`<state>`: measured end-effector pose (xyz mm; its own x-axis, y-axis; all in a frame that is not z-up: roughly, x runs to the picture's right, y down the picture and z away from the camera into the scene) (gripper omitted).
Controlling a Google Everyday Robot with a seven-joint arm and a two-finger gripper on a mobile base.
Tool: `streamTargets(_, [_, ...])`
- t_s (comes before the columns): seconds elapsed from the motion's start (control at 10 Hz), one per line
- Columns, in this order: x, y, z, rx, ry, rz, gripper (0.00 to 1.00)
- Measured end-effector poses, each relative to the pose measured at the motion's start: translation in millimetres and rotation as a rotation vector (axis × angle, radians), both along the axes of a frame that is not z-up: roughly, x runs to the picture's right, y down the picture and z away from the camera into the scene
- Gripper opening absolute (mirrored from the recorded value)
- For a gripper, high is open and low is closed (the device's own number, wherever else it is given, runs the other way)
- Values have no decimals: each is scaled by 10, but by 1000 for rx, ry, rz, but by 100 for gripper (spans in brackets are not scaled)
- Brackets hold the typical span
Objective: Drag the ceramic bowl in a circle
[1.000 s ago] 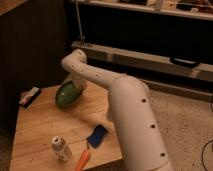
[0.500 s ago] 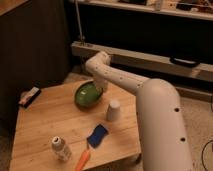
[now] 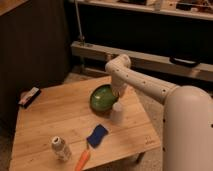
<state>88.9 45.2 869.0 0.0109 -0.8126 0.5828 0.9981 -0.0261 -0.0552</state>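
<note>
The gripper (image 3: pixel 118 93) sits on the ceramic bowl (image 3: pixel 103 98) near the table's (image 3: pixel 45 115) far right edge; finger state cannot tell. Dragging may topple the touching white cup (image 3: pixel 117 112).

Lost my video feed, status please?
Gripper down at green ceramic bowl's right rim. Bowl tilted on wooden table. White cup close by, front-right of it.

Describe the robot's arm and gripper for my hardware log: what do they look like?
The arm is glossy white, built of thick rounded segments with bulbous joints and a row of small dark dots along the forearm. No loose cables or markings show. The gripper, down at the green ceramic bowl's rim, looks white too.
</note>
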Motion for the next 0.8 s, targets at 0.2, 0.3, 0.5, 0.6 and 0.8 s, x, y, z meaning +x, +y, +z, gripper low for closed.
streamTargets(0.2, [-115,170,-256,-18,-46,-39,14])
streamTargets(0.3, [-270,290,-390,-28,-82,-70,14])
streamTargets(0.5, [-735,598,-650,-60,-167,-159,14])
streamTargets(0.6, [-916,709,-725,-75,-206,-196,14])
streamTargets(0.8, [-1113,855,-851,-99,-260,-212,14])
